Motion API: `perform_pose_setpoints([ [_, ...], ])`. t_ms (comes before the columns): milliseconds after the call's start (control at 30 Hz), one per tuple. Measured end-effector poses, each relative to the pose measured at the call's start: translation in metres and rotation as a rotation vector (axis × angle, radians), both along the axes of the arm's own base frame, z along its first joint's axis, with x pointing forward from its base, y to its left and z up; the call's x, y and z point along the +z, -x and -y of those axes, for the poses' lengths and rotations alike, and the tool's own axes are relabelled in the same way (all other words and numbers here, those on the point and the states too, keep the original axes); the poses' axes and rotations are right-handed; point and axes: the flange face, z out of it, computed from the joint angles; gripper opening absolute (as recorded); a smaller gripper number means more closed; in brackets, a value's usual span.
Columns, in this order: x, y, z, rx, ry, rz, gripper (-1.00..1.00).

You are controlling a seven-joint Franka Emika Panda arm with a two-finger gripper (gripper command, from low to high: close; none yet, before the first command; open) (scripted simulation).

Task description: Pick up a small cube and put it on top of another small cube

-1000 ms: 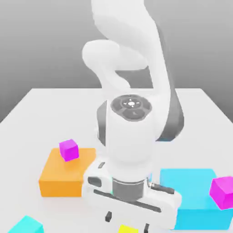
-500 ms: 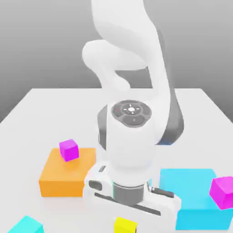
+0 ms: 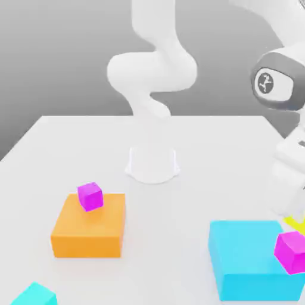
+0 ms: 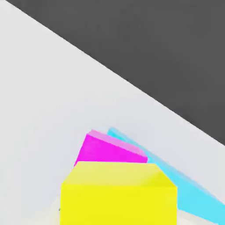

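The small yellow cube (image 3: 295, 224) hangs in the air at the exterior view's right edge, just above a small magenta cube (image 3: 291, 251). That magenta cube rests on the large cyan block (image 3: 247, 262). My gripper (image 3: 294, 215) is shut on the yellow cube, and the white hand reaches down to it from above. In the hand view the yellow cube (image 4: 118, 193) sits close up, with the magenta cube (image 4: 109, 149) and the cyan block (image 4: 184, 184) just beyond it. A second magenta cube (image 3: 90, 196) rests on the orange block (image 3: 89, 229).
The arm's white base (image 3: 153, 164) stands at the middle of the white table (image 3: 196, 196). A corner of another cyan block (image 3: 33, 295) shows at the front on the exterior view's left. The table's far edge meets a grey background.
The gripper closed on the yellow cube at the table's front, then the arm lifted it and swung it to the exterior view's right, above the magenta cube on the cyan block.
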Motion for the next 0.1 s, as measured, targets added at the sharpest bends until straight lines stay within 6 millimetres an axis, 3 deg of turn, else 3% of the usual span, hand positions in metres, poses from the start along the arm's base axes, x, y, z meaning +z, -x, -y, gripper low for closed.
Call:
perform_pose_setpoints([
  [100, 0.0000, 0.0000, 0.0000, 0.000, 0.000, 0.000, 1.00],
])
